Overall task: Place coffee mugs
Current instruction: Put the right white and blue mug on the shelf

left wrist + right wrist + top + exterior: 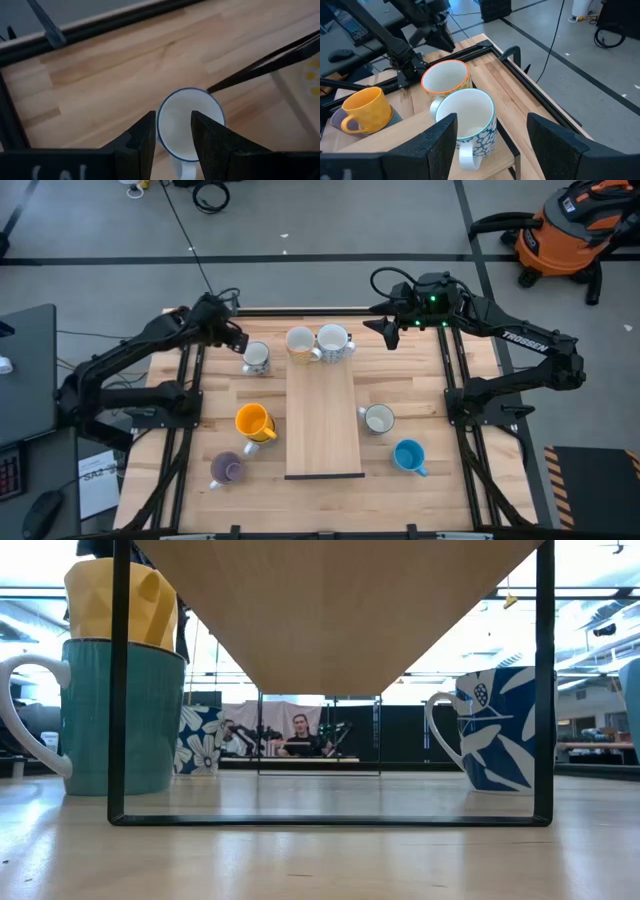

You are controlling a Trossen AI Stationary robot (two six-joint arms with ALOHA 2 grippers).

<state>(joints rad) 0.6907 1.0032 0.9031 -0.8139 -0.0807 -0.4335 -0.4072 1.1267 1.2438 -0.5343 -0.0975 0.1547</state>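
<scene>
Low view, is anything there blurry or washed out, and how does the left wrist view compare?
Low view: the near teal mug looms large, the ceiling glare behind it is bright, and the far person is small and soft. Left wrist view: evenly lit, the white mug clear, the left hand dark in the foreground.

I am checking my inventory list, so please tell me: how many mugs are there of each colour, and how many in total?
White or patterned white mugs: 4
Yellow mug: 1
Purple mug: 1
Blue mug: 1
Teal mug, seen under the yellow one in the low view: 1
Total: 8
</scene>
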